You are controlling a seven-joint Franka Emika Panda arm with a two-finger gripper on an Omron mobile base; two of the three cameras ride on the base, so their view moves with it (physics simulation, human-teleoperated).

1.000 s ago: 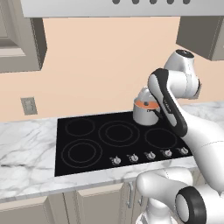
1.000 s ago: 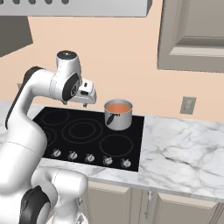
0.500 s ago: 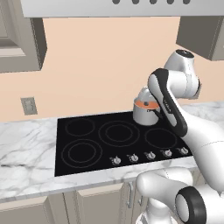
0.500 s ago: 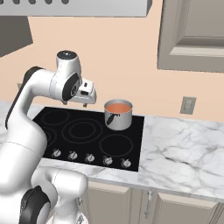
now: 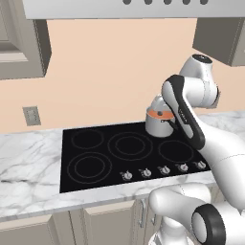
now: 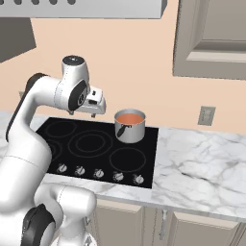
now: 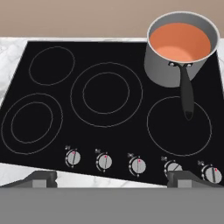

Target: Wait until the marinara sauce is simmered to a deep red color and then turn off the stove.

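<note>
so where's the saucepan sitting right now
The saucepan sits on the stove's back right burner in the hand view, its black handle pointing toward the knobs at the front.

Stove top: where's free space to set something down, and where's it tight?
Four burner rings left of and in front of the saucepan on the stove are bare; so is the marble counter on its right. Tight: back-right burner, handle overhanging the front-right ring.
</note>
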